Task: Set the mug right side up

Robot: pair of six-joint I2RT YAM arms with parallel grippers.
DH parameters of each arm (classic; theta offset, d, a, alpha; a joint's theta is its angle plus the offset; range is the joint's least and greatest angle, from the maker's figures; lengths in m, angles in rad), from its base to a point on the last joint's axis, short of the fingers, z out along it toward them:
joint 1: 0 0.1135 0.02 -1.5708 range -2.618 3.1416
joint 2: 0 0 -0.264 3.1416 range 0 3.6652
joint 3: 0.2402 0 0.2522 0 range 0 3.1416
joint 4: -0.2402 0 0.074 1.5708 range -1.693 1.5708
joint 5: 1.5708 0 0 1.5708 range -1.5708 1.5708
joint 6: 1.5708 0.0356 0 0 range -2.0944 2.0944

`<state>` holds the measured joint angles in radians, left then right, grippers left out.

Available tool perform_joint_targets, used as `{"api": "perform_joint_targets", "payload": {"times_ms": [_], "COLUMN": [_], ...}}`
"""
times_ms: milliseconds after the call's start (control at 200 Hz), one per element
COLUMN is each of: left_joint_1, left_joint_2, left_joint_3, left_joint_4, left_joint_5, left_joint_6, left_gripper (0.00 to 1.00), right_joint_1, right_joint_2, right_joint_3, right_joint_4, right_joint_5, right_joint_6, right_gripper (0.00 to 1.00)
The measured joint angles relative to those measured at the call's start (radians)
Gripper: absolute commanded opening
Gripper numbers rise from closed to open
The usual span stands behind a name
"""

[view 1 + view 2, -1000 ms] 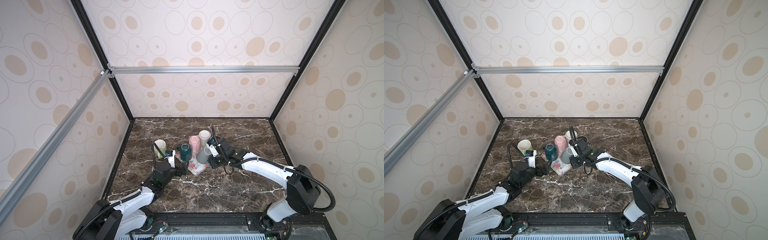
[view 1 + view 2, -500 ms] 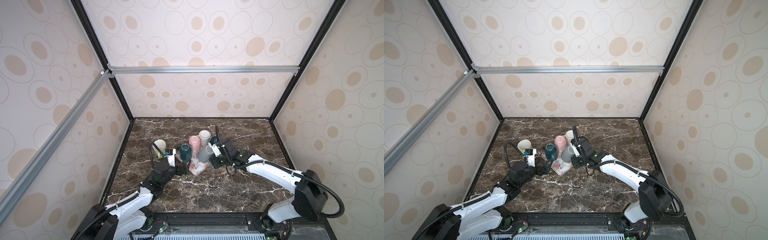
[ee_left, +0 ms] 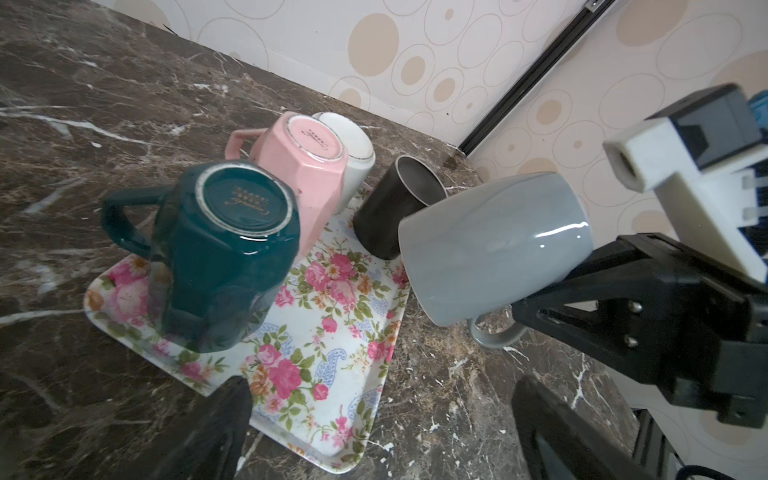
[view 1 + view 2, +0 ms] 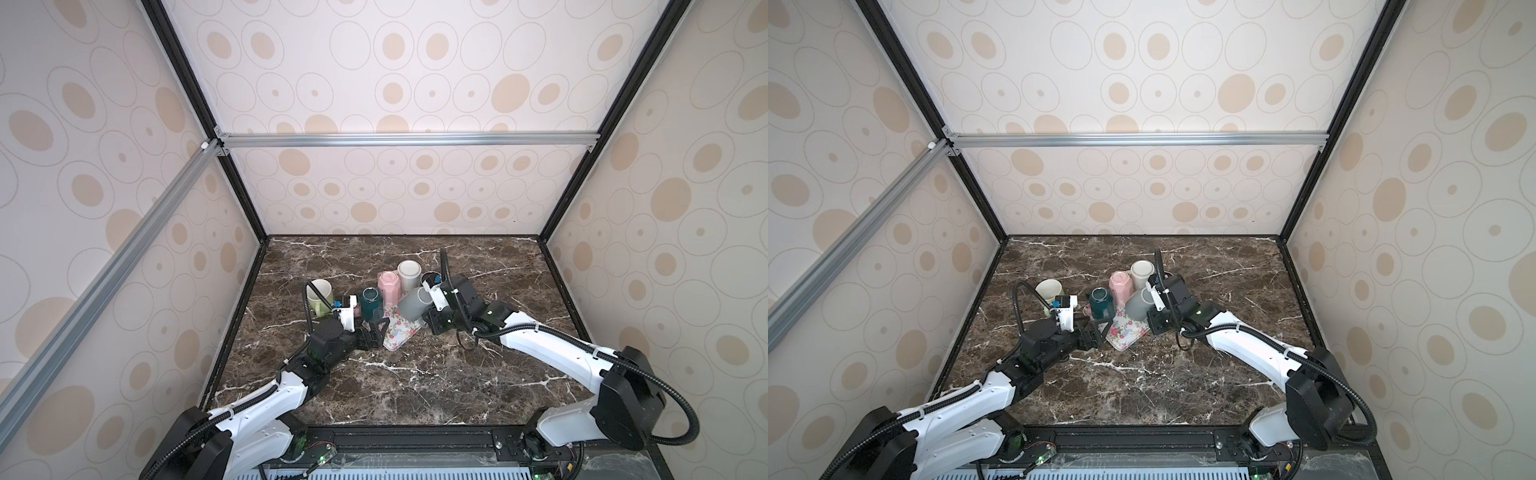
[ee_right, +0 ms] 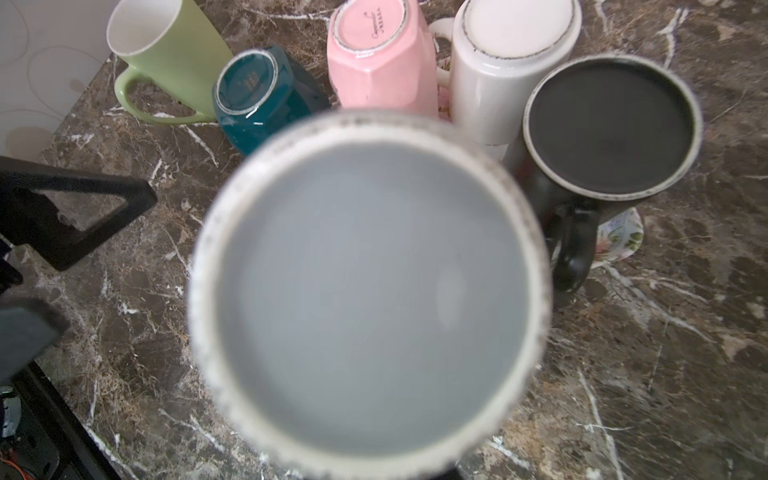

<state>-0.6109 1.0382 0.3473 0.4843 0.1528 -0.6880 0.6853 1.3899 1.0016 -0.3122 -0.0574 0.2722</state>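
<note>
1. Both top views. Right claw [image 4: 430, 320] is closed on the smooth grey ceramic mug [image 4: 411, 309]. The mug is carried clear of the floral rectangular tray [image 4: 399, 338] and lies on a slant, neither base-up nor mouth-up. Left claw [image 4: 372, 332] is spread wide and empty, low at the tray's near corner, just in front of the dark teal faceted mug [image 4: 371, 305].
2. Top views, surroundings. Light green tapered mug [image 4: 1050, 291] stands mouth-up on the brown marble table [image 4: 1142, 386], off the tray. Pink faceted mug [image 4: 388, 286] and white round mug [image 4: 409, 274] sit base-up beyond the teal one.
3. Left wrist view. Grey mug [image 3: 494, 249] hangs in the air past the tray's edge [image 3: 332, 299], handle underneath. One black finger [image 3: 644, 270] of the right claw runs in beside that handle, but the exact contact is hidden behind the body. Teal and pink mugs are base-up on the tray. Matt black mug [image 3: 386, 216] is at the tray's far edge; I cannot tell which end is up. The left claw's own fingers are far apart, with nothing between them.
4. Right wrist view. A blurred flat grey disc with a pale speckled ring [image 5: 370, 291] fills the middle. It reads as the mug's foot, so the base faces the claw. No fingers of this claw show.
5. Progress, my reading. Pick-up and lift are done, and the turn is roughly half made. Left to do: bring the mouth fully upward, set the mug on its base on a free spot, and release.
</note>
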Motion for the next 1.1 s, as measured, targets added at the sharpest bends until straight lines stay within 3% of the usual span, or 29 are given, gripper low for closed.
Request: {"api": "perform_joint_targets", "payload": {"times_ms": [455, 1100], "left_joint_1": [-0.16, -0.176], "left_joint_2": [0.095, 0.175], "left_joint_3": [0.024, 0.023], "left_joint_4": [0.072, 0.246], "left_joint_5": [-0.006, 0.002], "left_joint_6": [-0.107, -0.243], "left_gripper": [0.98, 0.98], "right_joint_1": [-0.055, -0.105], "right_joint_2": [-0.076, -0.136], "right_joint_3": [-0.053, -0.132], "right_joint_4": [0.035, 0.119], "right_joint_5": [-0.029, -0.138], "right_joint_6": [0.043, 0.125], "right_gripper": [0.0, 0.0]}}
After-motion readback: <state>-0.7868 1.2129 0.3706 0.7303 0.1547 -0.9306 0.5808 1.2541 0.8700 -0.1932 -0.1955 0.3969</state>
